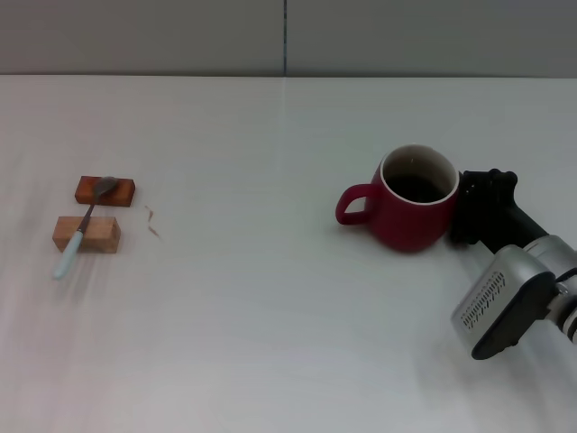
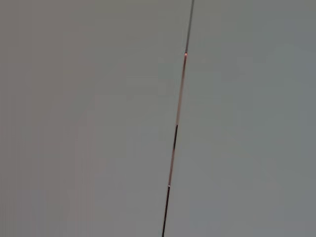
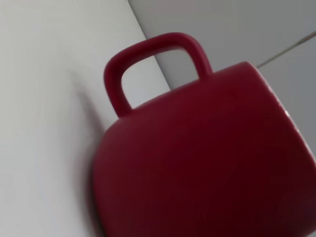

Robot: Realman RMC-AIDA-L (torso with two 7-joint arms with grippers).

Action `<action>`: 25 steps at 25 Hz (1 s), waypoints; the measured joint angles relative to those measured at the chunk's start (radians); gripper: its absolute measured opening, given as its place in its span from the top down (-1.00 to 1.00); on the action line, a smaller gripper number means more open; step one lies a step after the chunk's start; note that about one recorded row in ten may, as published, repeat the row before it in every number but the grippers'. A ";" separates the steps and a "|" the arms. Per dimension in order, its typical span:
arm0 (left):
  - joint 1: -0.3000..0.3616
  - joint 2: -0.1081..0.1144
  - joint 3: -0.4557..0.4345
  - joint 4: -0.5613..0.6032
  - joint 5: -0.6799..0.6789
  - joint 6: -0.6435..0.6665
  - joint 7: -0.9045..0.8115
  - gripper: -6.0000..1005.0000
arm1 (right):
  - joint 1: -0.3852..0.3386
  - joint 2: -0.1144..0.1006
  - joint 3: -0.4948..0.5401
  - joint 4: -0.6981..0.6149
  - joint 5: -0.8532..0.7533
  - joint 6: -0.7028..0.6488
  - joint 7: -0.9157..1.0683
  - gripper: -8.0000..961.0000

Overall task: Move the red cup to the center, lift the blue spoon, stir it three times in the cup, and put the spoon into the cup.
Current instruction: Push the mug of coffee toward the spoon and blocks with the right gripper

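The red cup [image 1: 413, 200] stands upright on the white table [image 1: 270, 316], right of the middle, its handle pointing to the left. It fills the right wrist view [image 3: 197, 158]. My right gripper [image 1: 463, 206] is pressed against the cup's right side; the cup hides how its fingers sit. Far to the left lies the blue spoon [image 1: 81, 233]. Its grey bowl rests on a reddish wooden block [image 1: 106, 190], and its pale handle crosses a lighter block [image 1: 87, 234]. The left gripper is out of view; its wrist camera shows only a plain wall with a seam [image 2: 175, 133].
A small curled scrap [image 1: 151, 221] lies just right of the two blocks. The tabletop meets a grey wall [image 1: 288, 36] at the back. The right arm's silver wrist housing [image 1: 505, 302] reaches in from the lower right.
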 joint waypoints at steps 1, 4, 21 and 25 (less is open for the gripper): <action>0.000 0.000 0.000 0.000 0.000 0.002 0.000 -0.65 | 0.003 0.000 -0.007 0.003 0.000 0.005 0.000 0.92; 0.000 -0.001 0.000 0.000 0.000 0.010 0.000 -0.65 | 0.011 0.000 -0.026 0.012 0.000 0.014 -0.001 0.92; -0.004 -0.003 0.000 -0.011 0.000 0.037 -0.004 -0.64 | 0.064 0.001 0.012 0.102 0.010 0.069 0.005 0.92; -0.003 -0.004 0.000 -0.011 0.000 0.043 -0.026 -0.64 | 0.073 0.001 0.046 0.125 0.011 0.087 0.008 0.92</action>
